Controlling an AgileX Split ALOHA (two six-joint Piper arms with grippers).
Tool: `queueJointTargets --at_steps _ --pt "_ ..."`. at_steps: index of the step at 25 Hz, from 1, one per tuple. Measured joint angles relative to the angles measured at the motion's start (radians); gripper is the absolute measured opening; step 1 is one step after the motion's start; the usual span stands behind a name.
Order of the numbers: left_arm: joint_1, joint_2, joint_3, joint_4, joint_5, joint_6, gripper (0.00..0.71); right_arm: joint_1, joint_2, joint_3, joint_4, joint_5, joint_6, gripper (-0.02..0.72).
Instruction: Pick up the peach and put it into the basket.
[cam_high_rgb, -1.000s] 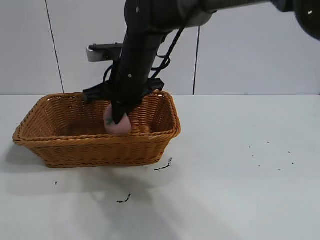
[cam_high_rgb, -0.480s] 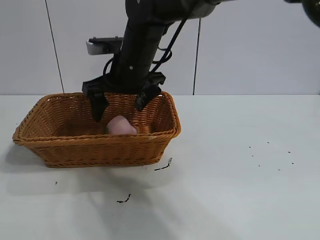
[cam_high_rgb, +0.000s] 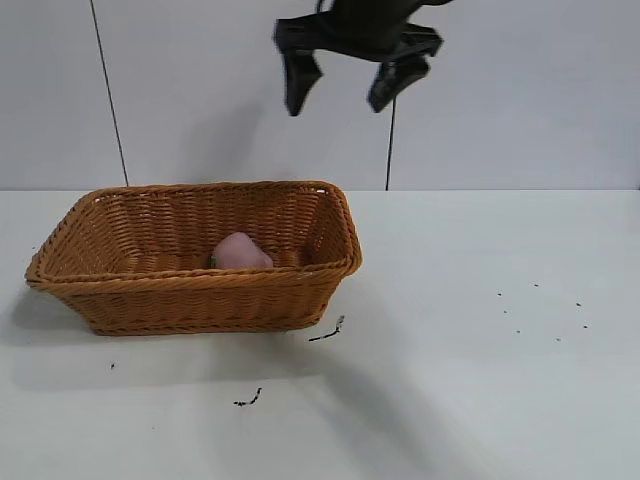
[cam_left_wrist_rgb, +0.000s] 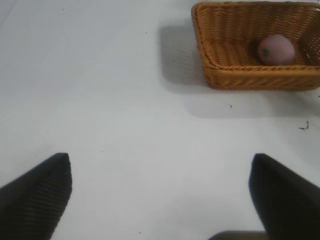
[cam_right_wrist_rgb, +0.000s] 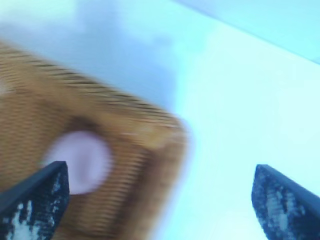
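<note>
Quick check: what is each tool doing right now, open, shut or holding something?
Left tool: open, empty, over bare table away from the basket.
Right tool: open, empty, high above the basket, where the peach lies.

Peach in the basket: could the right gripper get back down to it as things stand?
Probably yes. The right gripper hangs open high above the basket; the peach lies uncovered inside, nothing between them, though the gripper sits a bit off to one side.

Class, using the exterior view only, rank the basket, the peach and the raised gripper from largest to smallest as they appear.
1. basket
2. right gripper, open, high above the basket
3. peach, partly hidden by the basket wall
</note>
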Motion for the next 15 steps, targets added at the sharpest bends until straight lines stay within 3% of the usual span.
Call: queueJointTargets --at_steps 8,15 --pt "0.000 0.000 0.000 0.000 0.000 0.000 0.693 -0.310 0.000 0.000 -0.008 0.103 0.002 0.696" --pt "0.000 0.000 0.000 0.000 0.000 0.000 0.693 -0.363 -0.035 0.000 0.009 0.172 -0.008 0.696"
